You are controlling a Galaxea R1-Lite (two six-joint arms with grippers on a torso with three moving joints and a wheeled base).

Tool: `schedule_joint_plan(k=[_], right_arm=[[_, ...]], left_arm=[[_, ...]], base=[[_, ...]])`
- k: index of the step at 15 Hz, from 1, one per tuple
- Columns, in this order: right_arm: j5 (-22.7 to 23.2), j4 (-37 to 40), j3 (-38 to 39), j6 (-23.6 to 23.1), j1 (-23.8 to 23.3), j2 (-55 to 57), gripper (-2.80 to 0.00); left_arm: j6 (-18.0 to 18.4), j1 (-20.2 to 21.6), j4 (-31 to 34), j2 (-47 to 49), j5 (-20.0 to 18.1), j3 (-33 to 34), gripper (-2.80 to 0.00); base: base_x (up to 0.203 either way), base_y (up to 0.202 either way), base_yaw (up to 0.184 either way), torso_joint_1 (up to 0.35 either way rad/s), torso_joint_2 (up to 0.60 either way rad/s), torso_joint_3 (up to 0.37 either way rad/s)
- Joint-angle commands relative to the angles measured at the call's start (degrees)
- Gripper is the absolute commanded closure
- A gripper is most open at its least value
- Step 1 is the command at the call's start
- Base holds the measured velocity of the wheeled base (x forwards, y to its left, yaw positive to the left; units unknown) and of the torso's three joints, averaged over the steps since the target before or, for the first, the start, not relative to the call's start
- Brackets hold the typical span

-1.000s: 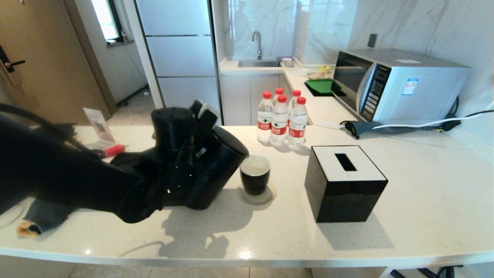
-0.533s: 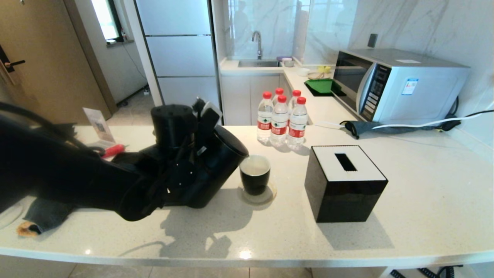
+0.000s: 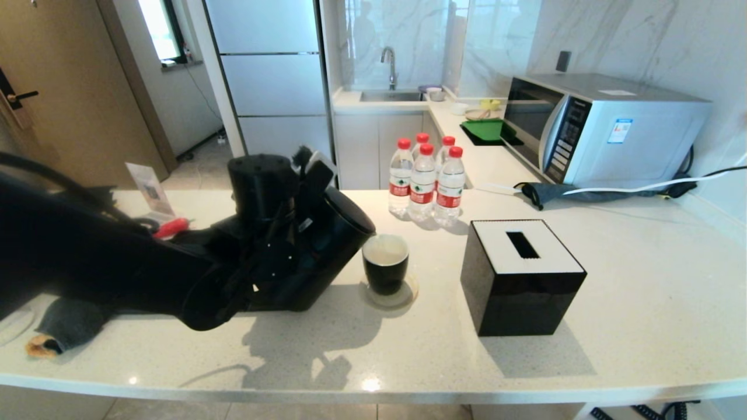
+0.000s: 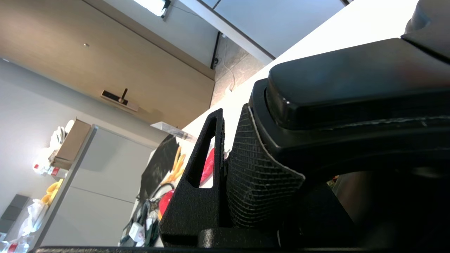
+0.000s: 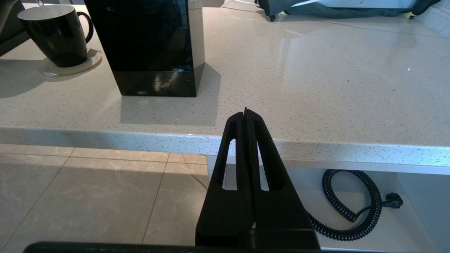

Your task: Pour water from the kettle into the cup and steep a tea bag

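The matte black kettle [image 3: 327,248] hangs tilted over the counter, its flat lid [image 3: 350,211] facing the cup and its upper edge just left of the cup's rim. My left gripper [image 3: 299,195] is shut on the kettle's handle [image 4: 351,80], and a ribbed finger pad [image 4: 253,168] presses against it. The cup [image 3: 385,265] is glossy black outside and white inside. It stands upright on a pale coaster [image 3: 402,297], and its handle shows in the right wrist view [image 5: 56,35]. My right gripper [image 5: 245,111] is shut and empty, parked near the counter's front edge. No tea bag is in view.
A black tissue box [image 3: 521,274] with a white top stands right of the cup. Several water bottles [image 3: 423,181] are behind it, and a microwave [image 3: 607,125] is at the back right. A red pepper [image 3: 173,226] and a grey cloth [image 3: 67,324] lie to the left.
My left arm has risen slightly, lifting the kettle's base a little. The kettle's upper edge stays by the cup's rim. The right arm has not moved.
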Motion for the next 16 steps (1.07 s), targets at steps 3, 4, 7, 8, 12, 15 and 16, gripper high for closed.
schedule_joint_plan(k=[3, 4, 7, 8, 12, 15, 16], right_arm=[[-0.01, 0.01, 0.0, -0.04, 0.02, 0.07, 0.0], [-0.01, -0.06, 0.0, 0.02, 0.02, 0.07, 0.0], [0.08, -0.07, 0.0, -0.04, 0.02, 0.07, 0.0], [0.07, -0.07, 0.0, 0.01, 0.02, 0.07, 0.0], [0.0, 0.01, 0.0, 0.01, 0.02, 0.07, 0.0], [-0.01, 0.01, 0.0, -0.07, 0.02, 0.07, 0.0], [-0.01, -0.01, 0.0, -0.04, 0.02, 0.07, 0.0]], left_arm=[[0.96, -0.61, -0.29, 0.16, 0.33, -0.02, 0.0], [1.66, -0.68, -0.36, 0.16, 0.27, -0.14, 0.0], [2.54, -0.93, -0.3, 0.07, 0.33, -0.51, 0.0], [2.63, -0.93, -0.29, 0.07, 0.33, -0.51, 0.0], [2.63, -1.19, -0.29, -0.02, 0.33, -0.42, 0.0], [2.72, -1.54, -0.29, -0.02, 0.33, -0.42, 0.0], [2.72, -1.63, -0.29, -0.09, 0.33, -0.42, 0.0]], base=[[0.0, 0.0, 0.0, 0.0, 0.0, 0.0], [0.0, 0.0, 0.0, 0.0, 0.0, 0.0], [0.0, 0.0, 0.0, 0.0, 0.0, 0.0], [0.0, 0.0, 0.0, 0.0, 0.0, 0.0], [0.0, 0.0, 0.0, 0.0, 0.0, 0.0], [0.0, 0.0, 0.0, 0.0, 0.0, 0.0], [0.0, 0.0, 0.0, 0.0, 0.0, 0.0]])
